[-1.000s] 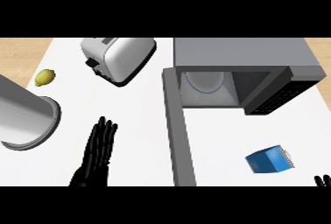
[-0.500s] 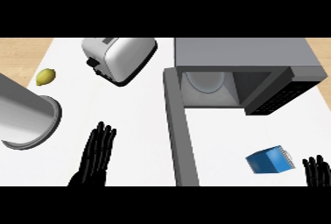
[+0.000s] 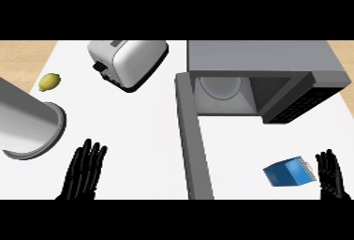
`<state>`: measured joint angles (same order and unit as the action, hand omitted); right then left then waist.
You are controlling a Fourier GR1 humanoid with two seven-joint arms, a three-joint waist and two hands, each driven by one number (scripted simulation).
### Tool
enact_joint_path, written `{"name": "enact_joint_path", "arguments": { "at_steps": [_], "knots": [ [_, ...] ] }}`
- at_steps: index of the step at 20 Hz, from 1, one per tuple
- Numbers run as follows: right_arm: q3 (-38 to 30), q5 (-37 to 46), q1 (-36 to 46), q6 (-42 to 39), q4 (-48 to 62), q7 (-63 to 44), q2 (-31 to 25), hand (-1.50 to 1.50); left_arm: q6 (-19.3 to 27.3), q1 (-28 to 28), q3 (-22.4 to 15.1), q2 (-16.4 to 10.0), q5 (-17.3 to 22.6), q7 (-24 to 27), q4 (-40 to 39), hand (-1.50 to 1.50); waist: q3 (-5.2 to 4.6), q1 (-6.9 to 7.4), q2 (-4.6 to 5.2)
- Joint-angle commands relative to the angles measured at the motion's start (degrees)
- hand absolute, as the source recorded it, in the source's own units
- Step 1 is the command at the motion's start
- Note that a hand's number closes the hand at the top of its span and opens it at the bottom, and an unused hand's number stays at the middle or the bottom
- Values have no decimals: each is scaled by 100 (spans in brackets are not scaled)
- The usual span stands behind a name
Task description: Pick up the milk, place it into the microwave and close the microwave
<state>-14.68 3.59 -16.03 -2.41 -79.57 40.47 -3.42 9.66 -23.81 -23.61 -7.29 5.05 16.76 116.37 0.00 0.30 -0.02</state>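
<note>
Low on the right side of the head view, the milk [image 3: 289,172] (a small blue carton, sitting tilted) rests on the white counter [image 3: 138,131], outside the microwave [image 3: 262,61] and nearer the robot than its dark control panel [image 3: 303,103]. The right hand [image 3: 330,177] shows at the lower right edge, just beside the carton's right side; its fingers are straight, slightly spread and pointing away from the robot, curled round nothing, and whether they touch the carton cannot be told. The microwave door [image 3: 191,140] stands wide open, seen edge-on as a long grey strip running from the oven's left front corner down toward the view's lower edge, so that it lies between the two hands. Inside the open cavity a pale round turntable [image 3: 221,87] is visible. The left hand [image 3: 83,171] rests at the lower left, fingers straight and fanned a little apart, holding nothing. Just to its upper left stands a large grey cylinder [image 3: 27,124] on its round base. Farther back stand a silver toaster [image 3: 130,60] and, near the counter's left edge, a small yellow lemon [image 3: 49,82], well apart from the milk.
</note>
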Motion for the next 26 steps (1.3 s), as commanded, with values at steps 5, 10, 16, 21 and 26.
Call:
{"name": "enact_joint_path", "arguments": {
  "at_steps": [5,10,16,21,26],
  "knots": [
    [-319,5,743,202,1398,727,-213,-150,-470,-422,469,-445,539,62,330,-150,1,-2,-2],
    [-670,-63,1474,492,2879,1641,-299,150,-758,-124,979,-483,881,379,-208,-150,4,10,7],
    [-512,407,1599,1231,3177,1525,-343,150,-1049,-426,1161,-649,996,567,-155,-150,1,14,3],
    [-317,946,2317,1495,4404,2033,-576,150,-840,-359,830,-363,665,635,-175,-150,9,65,18],
    [-86,1094,3444,1540,4703,1479,-437,150,-1015,-458,1009,-513,784,605,-169,-150,7,106,22]
  ]
}}
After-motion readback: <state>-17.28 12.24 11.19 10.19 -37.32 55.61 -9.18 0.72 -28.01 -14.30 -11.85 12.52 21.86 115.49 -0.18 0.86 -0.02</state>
